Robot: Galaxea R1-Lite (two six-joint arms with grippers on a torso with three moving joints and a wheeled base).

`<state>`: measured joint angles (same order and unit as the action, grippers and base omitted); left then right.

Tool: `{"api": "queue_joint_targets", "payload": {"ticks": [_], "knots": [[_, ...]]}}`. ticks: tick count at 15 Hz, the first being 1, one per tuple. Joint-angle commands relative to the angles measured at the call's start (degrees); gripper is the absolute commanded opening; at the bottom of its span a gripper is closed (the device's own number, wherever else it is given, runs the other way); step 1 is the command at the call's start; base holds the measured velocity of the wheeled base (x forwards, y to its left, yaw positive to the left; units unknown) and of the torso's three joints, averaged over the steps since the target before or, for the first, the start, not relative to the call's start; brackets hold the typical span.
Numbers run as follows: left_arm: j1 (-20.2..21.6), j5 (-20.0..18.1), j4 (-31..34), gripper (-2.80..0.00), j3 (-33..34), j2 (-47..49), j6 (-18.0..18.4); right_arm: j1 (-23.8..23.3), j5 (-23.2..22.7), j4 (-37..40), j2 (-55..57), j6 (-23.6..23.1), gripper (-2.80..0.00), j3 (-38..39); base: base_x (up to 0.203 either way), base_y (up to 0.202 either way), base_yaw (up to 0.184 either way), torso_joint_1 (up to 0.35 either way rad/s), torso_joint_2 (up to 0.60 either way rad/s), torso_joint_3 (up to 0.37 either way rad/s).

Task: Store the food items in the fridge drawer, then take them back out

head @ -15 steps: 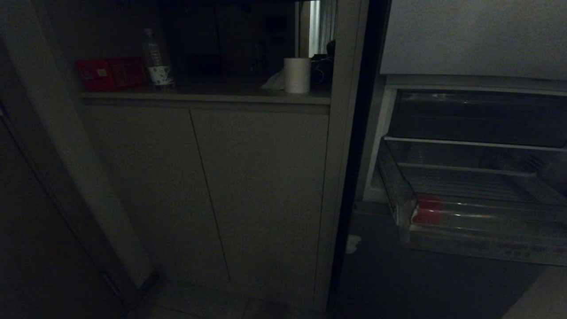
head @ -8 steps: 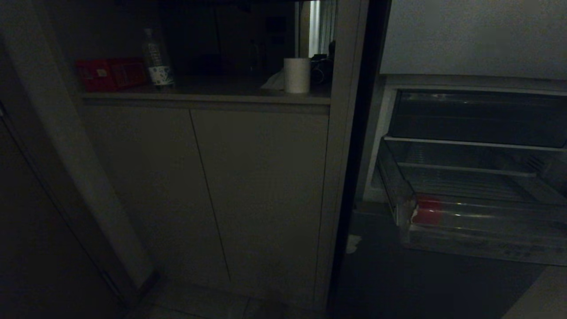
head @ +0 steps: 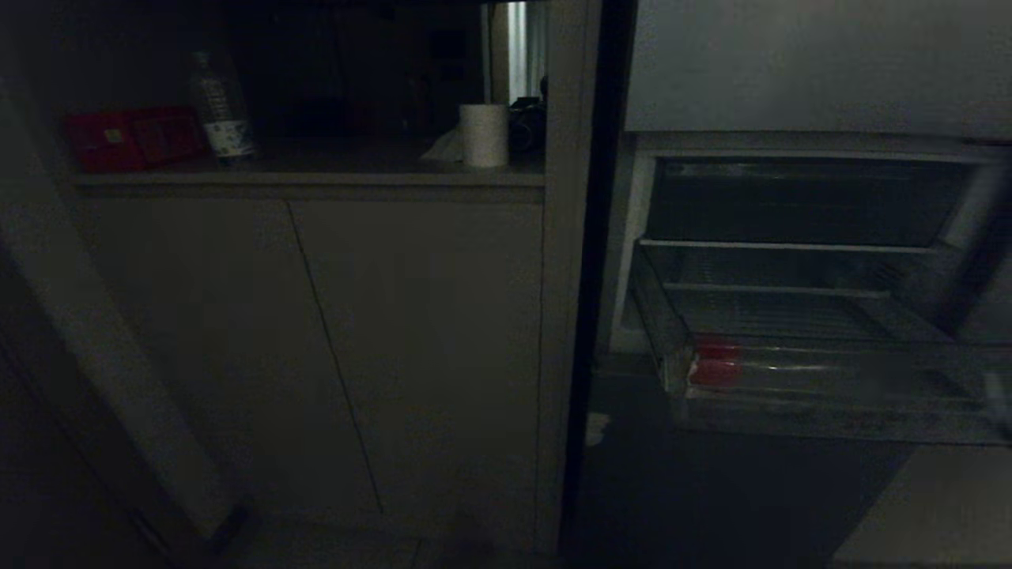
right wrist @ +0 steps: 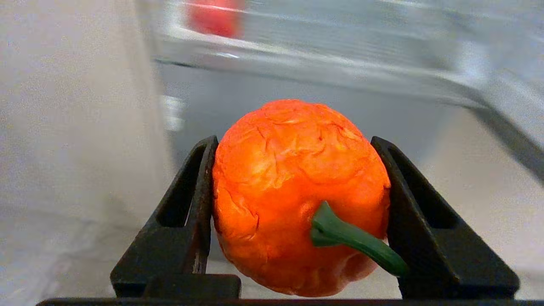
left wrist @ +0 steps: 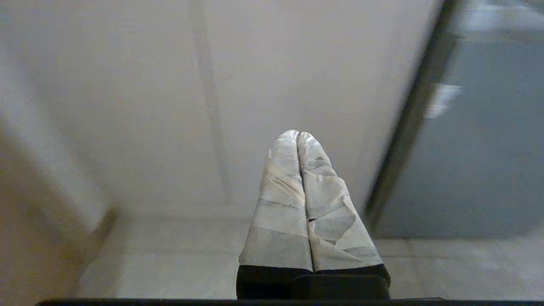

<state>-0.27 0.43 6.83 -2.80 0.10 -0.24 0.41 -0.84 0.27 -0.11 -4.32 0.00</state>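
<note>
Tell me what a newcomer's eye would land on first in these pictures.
First, the lumpy orange-red pepper with a green stem, clamped between the black fingers of the right gripper just outside the fridge. Next, a red item in the front left corner of the pulled-out clear fridge drawer. The left gripper, fingers pressed together, points at the cabinet doors.
</note>
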Motion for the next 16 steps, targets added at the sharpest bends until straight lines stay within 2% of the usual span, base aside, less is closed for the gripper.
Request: {"api": "queue_joint_targets", "payload": {"ticks": [1,16], "knots": [[0.0,0.0,0.0,-2.8,0.0,0.1,0.0,0.0,0.0,0.1,0.0,0.1,-2.8,0.0,-0.001,0.007,-0.179,-0.003,0.0,0.01],[0.0,0.1,0.0,-2.8,0.0,0.0,0.0,0.0,0.0,-0.3,0.6,-0.9,-2.8,-0.4,-0.001,0.007,-0.164,0.002,0.0,0.002]]}}
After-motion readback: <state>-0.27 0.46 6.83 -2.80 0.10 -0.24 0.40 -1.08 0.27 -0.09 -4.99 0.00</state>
